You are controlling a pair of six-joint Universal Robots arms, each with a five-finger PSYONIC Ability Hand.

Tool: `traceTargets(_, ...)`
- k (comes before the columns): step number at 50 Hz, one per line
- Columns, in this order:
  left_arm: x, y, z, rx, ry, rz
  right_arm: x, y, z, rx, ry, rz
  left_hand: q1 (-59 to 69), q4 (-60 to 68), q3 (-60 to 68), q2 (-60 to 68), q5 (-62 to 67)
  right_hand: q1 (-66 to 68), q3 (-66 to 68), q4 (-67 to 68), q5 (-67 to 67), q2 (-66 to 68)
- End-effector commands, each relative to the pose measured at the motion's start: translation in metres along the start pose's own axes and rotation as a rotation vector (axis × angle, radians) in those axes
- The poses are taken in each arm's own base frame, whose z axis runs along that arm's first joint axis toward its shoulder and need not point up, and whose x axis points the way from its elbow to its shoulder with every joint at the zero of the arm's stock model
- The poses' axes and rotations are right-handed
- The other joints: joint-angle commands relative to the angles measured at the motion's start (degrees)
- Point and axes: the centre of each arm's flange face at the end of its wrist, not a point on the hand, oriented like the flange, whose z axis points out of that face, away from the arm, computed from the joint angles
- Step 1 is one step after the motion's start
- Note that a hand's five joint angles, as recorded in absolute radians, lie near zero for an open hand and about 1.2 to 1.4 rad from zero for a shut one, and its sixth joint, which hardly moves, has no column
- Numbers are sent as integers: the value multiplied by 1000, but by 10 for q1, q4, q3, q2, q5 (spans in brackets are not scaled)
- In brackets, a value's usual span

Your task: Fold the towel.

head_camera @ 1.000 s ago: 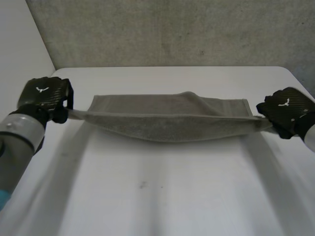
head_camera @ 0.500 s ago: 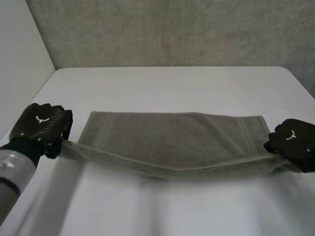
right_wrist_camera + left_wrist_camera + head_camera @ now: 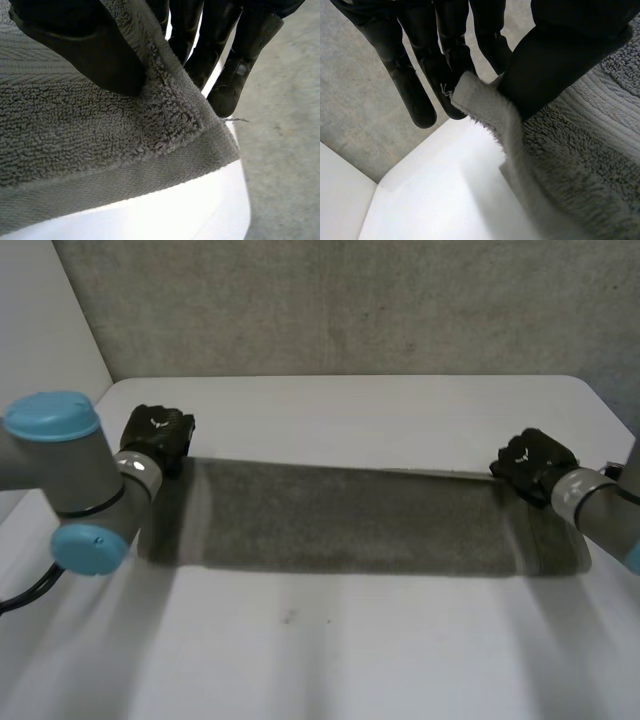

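While my left hand (image 3: 155,435) and right hand (image 3: 533,462) each pinch a corner of the towel (image 3: 340,520), it lies doubled. I should set both corners level, edges matched.

Surface: we see a white table (image 3: 330,650) with a rounded far corner, set against a grey wall.
On it: we find one grey towel (image 3: 340,520), lying flat as a long band from side to side.
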Motion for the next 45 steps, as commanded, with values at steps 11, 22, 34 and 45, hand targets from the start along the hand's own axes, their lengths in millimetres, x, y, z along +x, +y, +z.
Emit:
traceTargets(11,11,22,55,-5,-43,11,-9,-1,64,61,110,-27,110,102,102,102,106,34,35,30,23,35)
traceTargets(22,9,14,57,1,-54,6,1,-4,70,84,148,-4,-590,-598,-598,-598,-594,-666,-665,-670,-677,-665)
traceTargets(34,-1,-26,15,13,-51,-2,63,-41,25,167,243,273,-590,-598,-598,-598,-594,-666,-665,-670,-677,-665)
traceTargets(45,-4,-29,-49,12,-35,-114,33,-22,-35,10,118,395,-590,-598,-598,-598,-594,-666,-665,-670,-677,-665)
